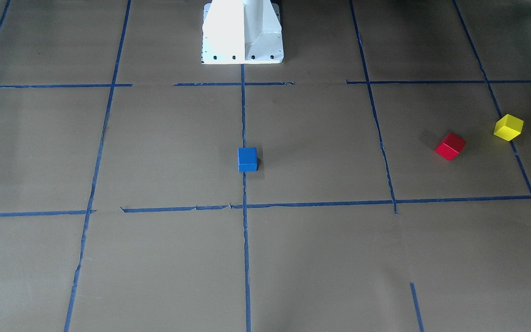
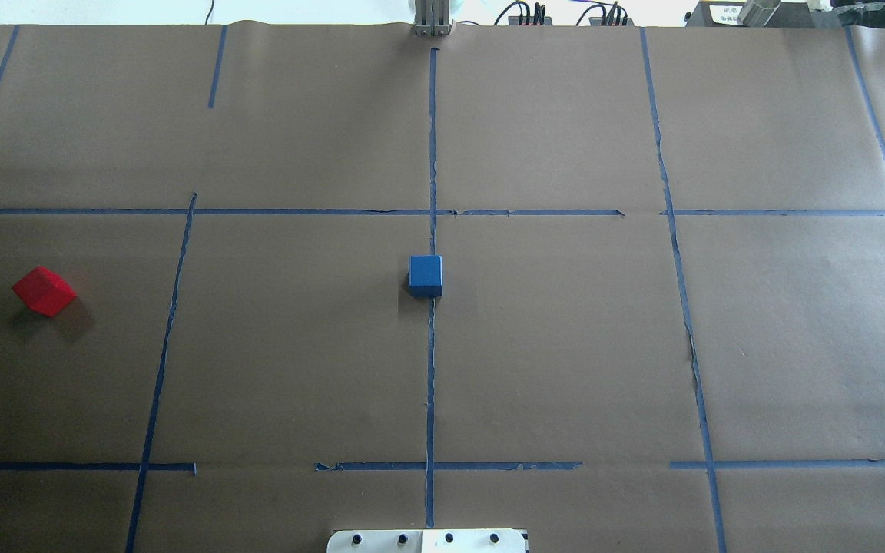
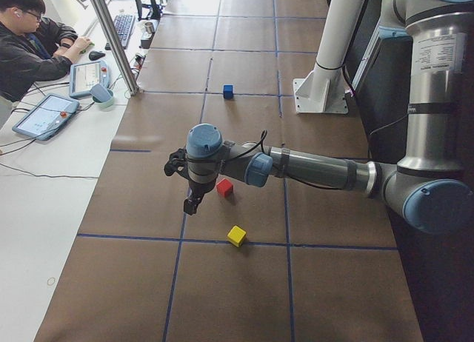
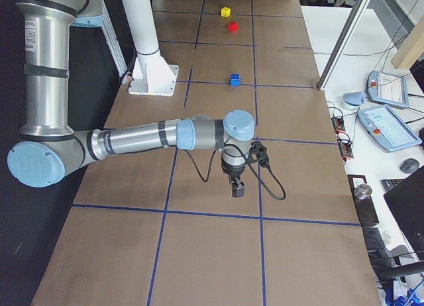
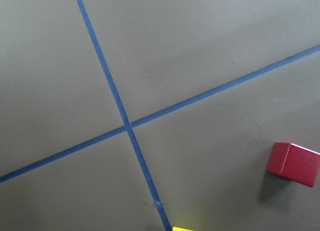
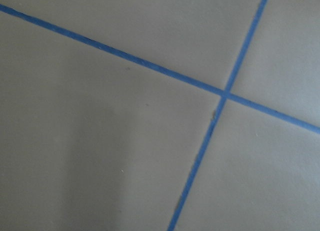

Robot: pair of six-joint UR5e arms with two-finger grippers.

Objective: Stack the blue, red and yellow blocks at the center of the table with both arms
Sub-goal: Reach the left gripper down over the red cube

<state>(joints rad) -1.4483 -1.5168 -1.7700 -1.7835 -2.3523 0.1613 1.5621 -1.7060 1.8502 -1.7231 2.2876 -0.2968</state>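
The blue block [image 1: 247, 159] sits at the table's centre on the middle tape line; it also shows in the overhead view [image 2: 425, 276]. The red block [image 1: 450, 146] and the yellow block [image 1: 508, 127] lie apart on the robot's left side. The red block shows in the left wrist view [image 5: 293, 163], with the yellow block's edge [image 5: 182, 229] at the bottom. My left gripper [image 3: 191, 205] hangs above the table beside the red block [image 3: 224, 187]; I cannot tell if it is open. My right gripper [image 4: 236, 190] hangs over bare table on the robot's right; I cannot tell its state.
The white robot base [image 1: 242, 32] stands at the table's edge by the centre line. Blue tape lines divide the brown paper cover. An operator [image 3: 29, 38] sits at a side desk with tablets [image 3: 44, 112]. A metal post [image 3: 115, 38] stands at the table's operator edge.
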